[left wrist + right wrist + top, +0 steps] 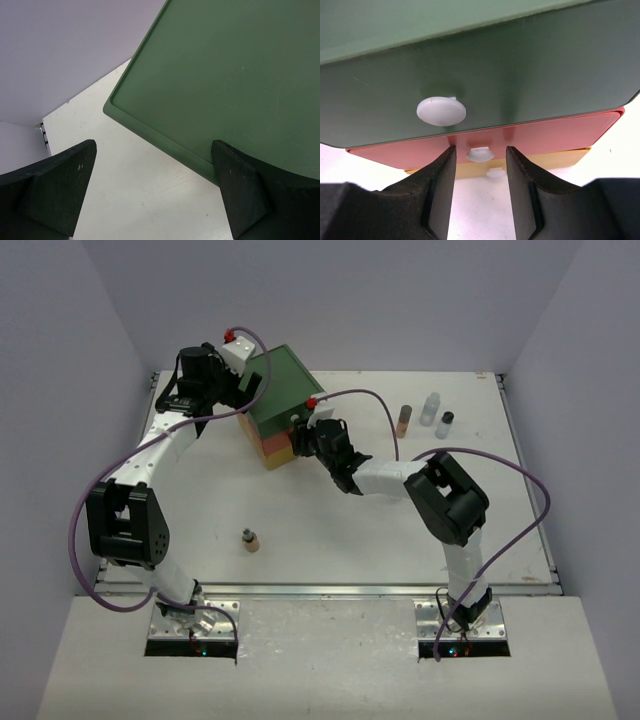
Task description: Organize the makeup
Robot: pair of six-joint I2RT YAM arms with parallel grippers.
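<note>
Your box (285, 390) stands far left on the white counter (350, 530), 3 drawers stacked: a green drawer (520, 75) on top, a red drawer (560, 132) in the middle and a yellow drawer (555, 159) at the bottom. Their smooth, glossy fronts with rounded corners hide whatever is inside, and each carries a round white knob.

Your right tool (481, 148) is spread part way, its 2 black fingers straddling the red drawer's knob (480, 155) with a gap on each side. Your left tool (152, 147) is spread wide above the far left corner of the box's flat, rimmed green top.

All the makeup in view is on the counter, outside the box. A tan bottle (403, 421), a clear bottle (430, 408) and a dark-capped bottle (445, 423) cluster at the far right, well apart from both tools. 1 small bottle (250, 540), tan with a dark cap, sits alone near left.
</note>
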